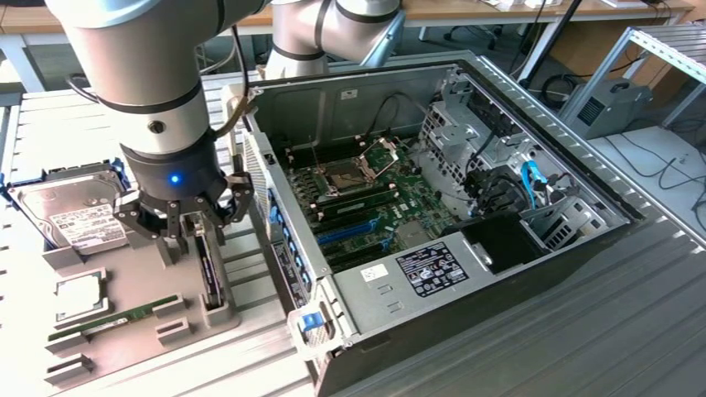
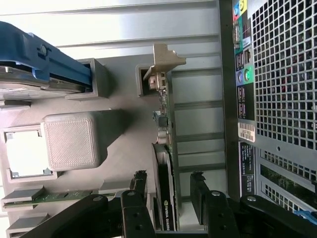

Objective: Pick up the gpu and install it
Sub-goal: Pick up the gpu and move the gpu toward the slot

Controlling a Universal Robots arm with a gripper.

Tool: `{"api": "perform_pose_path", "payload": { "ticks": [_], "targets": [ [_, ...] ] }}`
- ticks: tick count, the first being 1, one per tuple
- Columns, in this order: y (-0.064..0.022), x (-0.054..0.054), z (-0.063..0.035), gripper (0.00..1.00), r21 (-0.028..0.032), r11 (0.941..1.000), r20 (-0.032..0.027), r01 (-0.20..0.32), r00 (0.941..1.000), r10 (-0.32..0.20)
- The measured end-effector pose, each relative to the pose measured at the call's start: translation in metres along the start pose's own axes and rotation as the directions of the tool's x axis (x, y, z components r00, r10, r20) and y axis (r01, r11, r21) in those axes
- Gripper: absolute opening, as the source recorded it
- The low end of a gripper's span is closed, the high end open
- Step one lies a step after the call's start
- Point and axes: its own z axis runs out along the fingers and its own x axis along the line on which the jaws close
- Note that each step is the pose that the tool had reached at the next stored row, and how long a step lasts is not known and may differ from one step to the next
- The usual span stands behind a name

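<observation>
Wrist view: open pincer (image 2: pixel 169 181) straddles the upright gpu (image 2: pixel 165 158)

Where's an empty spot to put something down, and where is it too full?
The ribbed table on the exterior view's right of the computer case is bare. The gray tray is crowded: hard drive, memory stick, and the graphics card with the open gripper straddling it. Inside the case is packed too.

Beyond the computer case (image 1: pixel 574 240) you have a wooden desk (image 1: pixel 497 11); near its far corner, a metal rack (image 1: pixel 662 45) and loose cables (image 1: pixel 667 169).
</observation>
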Motion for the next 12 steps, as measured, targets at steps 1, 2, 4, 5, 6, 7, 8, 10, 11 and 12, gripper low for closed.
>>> {"api": "perform_pose_path", "payload": {
  "ticks": [1,2,4,5,6,7,8,10,11,12],
  "targets": [
    [0.0009,0.0002,0.0004,0.48,0.0002,1.0000,-0.0002,0.000,1.0000,0.000],
    [0.0016,0.0005,0.0010,0.48,0.0002,1.0000,-0.0002,0.000,1.0000,0.000],
    [0.0037,0.0009,0.0021,0.48,0.0002,1.0000,-0.0002,0.000,1.0000,0.000],
    [0.0048,0.0010,0.0025,0.48,0.0002,1.0000,-0.0002,0.000,1.0000,0.000],
    [0.0059,0.0012,0.0028,0.48,0.0003,1.0000,-0.0003,0.000,1.0000,0.000],
    [0.0070,0.0013,0.0032,0.48,0.0002,1.0000,-0.0002,0.000,1.0000,0.000],
    [0.0079,0.0015,0.0035,0.48,0.0002,1.0000,-0.0002,0.000,1.0000,0.000],
    [0.0093,0.0017,0.0044,0.48,0.0002,1.0000,-0.0002,0.000,1.0000,0.000],
    [0.0097,0.0018,0.0050,0.48,0.0001,1.0000,-0.0001,0.000,1.0000,0.000],
    [0.0101,0.0018,0.0055,0.48,0.0002,1.0000,-0.0002,0.000,1.0000,0.000]
  ]
}}
